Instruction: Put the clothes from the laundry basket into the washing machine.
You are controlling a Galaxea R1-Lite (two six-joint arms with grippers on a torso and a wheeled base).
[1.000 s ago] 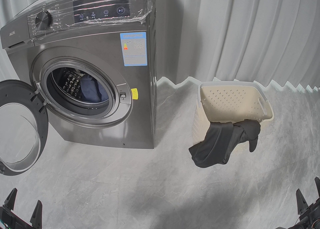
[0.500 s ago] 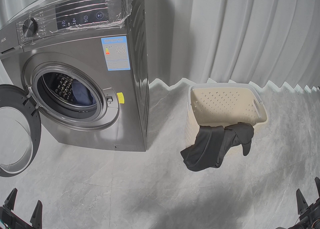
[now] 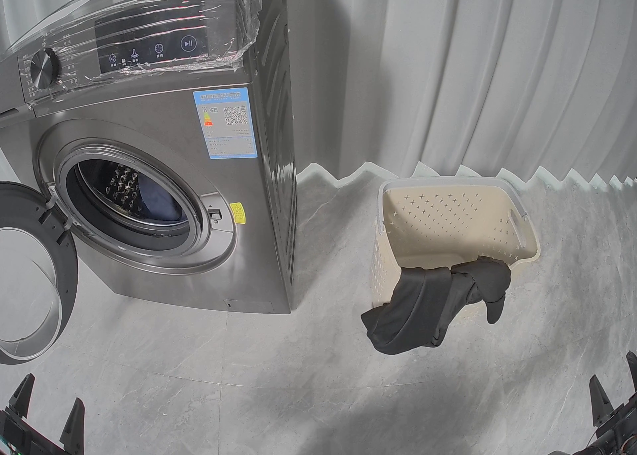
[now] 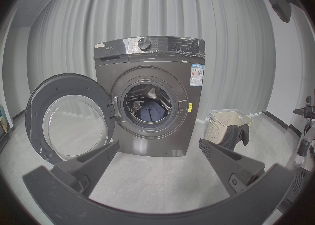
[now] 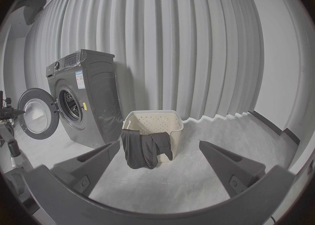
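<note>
Shift of view: the whole head picture has slid since the earlier frame, with the washer now farther toward its left edge, so the camera has moved and not the things. The garment's drape over the basket rim is unchanged.
Washing machine (image 3: 166, 164): stands at the floor's (image 3: 265, 377) far edge against the curtain (image 3: 464, 45). Its door (image 3: 30, 277) is swung fully open on the robot's left.
Drum: a blue garment (image 3: 156, 201) already lies inside.
Laundry basket (image 3: 458, 185): stands on the floor near the far edge, at the foot of the curtain, just beside the washer on the robot's right.
Dark garment (image 3: 424, 307): hangs over the basket's near rim, with most of its cloth trailing down the outer wall toward the floor and one end inside.
Left gripper (image 4: 158, 143): fingers spread and holding nothing, facing the open drum from well back.
Right gripper (image 5: 158, 143): fingers likewise spread and empty, facing the basket, well apart from it.
Step in hand: judged to be the approach to the basket for the remaining garment, with no grasp yet begun.
Next move: probably the right gripper must close in on the basket and pinch a thick fold at the rim. That way the whole garment should lift free rather than slip to the floor.
Risk: the trailing cloth may drag or snag on the rim.
</note>
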